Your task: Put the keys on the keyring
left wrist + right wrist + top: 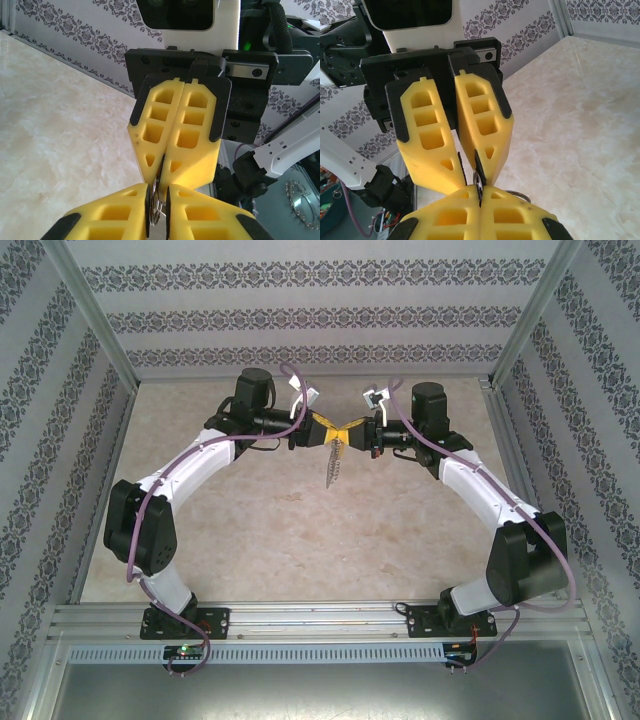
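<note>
My two grippers meet tip to tip in mid-air over the back of the table: left gripper point(324, 430), right gripper point(350, 430). Between them is the keyring point(155, 196), a small grey metal loop seen edge-on. The right gripper point(480, 192) is shut on it, pads pressed together with the keyring point(478, 179) sticking out. The left gripper point(158, 200) has its pads drawn in close on either side of the same loop. A silvery chain point(332, 466) hangs below the meeting point, and one little ring point(516, 193) shows beside my right finger. The keys are hidden.
The beige marbled table point(300, 540) lies well below both grippers. Patterned walls point(320, 315) and aluminium posts point(95, 325) close in the back and sides. A metal rail point(320, 618) carrying the arm bases runs along the near edge.
</note>
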### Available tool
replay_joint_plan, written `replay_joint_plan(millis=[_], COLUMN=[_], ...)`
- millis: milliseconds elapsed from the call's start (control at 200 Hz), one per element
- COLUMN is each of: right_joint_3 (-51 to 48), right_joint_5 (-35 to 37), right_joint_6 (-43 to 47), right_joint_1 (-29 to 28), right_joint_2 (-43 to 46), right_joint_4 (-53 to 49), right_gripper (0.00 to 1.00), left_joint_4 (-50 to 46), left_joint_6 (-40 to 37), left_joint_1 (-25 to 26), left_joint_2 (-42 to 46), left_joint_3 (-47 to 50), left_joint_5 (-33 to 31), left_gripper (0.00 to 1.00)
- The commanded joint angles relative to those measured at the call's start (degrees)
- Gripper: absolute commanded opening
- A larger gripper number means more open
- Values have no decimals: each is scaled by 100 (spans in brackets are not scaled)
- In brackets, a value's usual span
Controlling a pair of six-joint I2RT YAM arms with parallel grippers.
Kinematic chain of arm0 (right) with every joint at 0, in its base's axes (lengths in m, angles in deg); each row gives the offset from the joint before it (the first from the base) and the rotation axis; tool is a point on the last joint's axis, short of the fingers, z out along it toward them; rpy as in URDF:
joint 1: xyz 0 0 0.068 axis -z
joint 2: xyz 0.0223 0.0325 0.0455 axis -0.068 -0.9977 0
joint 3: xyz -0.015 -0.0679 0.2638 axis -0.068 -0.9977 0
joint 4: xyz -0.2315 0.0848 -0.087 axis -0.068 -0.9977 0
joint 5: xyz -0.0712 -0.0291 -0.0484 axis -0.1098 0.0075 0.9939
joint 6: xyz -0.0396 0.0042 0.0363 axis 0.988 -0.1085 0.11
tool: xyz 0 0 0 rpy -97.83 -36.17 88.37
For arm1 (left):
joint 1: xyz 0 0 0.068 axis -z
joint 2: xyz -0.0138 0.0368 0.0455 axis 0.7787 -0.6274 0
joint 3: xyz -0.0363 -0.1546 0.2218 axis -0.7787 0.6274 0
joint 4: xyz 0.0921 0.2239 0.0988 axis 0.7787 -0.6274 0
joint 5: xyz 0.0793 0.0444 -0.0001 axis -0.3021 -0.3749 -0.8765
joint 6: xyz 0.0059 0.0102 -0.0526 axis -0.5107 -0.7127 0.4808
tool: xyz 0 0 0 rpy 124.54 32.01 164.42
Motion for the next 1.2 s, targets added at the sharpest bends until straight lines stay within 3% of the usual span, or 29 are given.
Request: replay_joint_plan(millis=[0, 225, 415, 475, 520, 635, 1014, 1194], right_joint_3=[182, 191, 191, 165, 96, -191, -1649, -1925], right_joint_5=[-163, -175, -151, -104, -81, 34, 1167, 1277], right_joint_6=[11, -29, -83, -117, -139, -181, -556, -543], right_joint_1=[-39, -18, -15, 26, 70, 201, 268, 115], right_joint_2=[-47, -66, -9, 69, 154, 447, 1285, 1308], right_joint_4=[222, 257, 292, 277, 295, 388, 1119, 1274], right_gripper=[0, 0, 0, 24, 33, 41, 44, 45], left_joint_4=[-40, -110, -128, -49, 62, 404, 2499, 3211], left_joint_6=[-16, -111, -200, -213, -201, -143, 655, 1234], left_joint_1=[80, 89, 96, 101, 97, 101, 101, 99], left_joint_2=[-60, -7, 15, 49, 93, 217, 616, 559], left_joint_3=[-90, -6, 27, 109, 176, 409, 1364, 1421], left_joint_5=[174, 183, 43, -52, -132, -327, -546, -439], left_gripper=[11, 0, 0, 0, 0, 0, 0, 0])
